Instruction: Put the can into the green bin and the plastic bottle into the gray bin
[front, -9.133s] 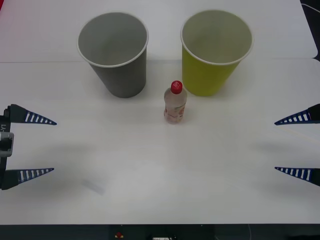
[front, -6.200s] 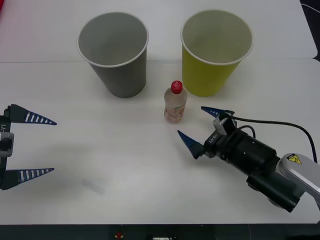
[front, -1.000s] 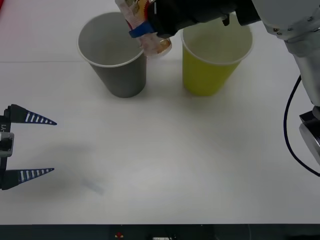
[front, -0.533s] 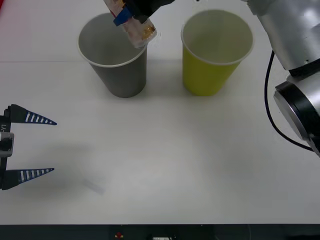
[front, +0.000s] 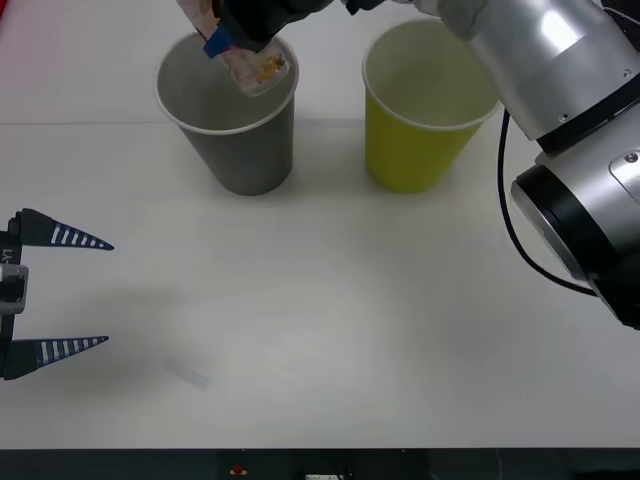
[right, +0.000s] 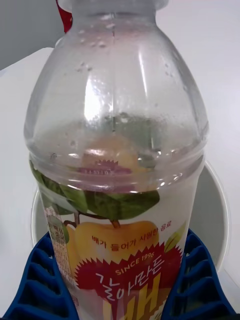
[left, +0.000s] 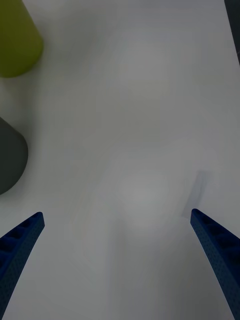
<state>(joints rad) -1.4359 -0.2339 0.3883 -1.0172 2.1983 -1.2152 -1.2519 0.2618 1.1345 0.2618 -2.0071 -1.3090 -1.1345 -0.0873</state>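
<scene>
The worktop before me is plain white, with a faint seam running from its left edge to its right edge across the far half. A small pale smudge lies near the front edge, toward the left corner; my left wrist camera shows it as a dim slanted mark. Along the front edge runs a dark strip bearing a small red spot.

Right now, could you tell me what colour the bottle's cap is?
Red; the bottle cap is out of sight now, but showed in the earlier front view.
</scene>
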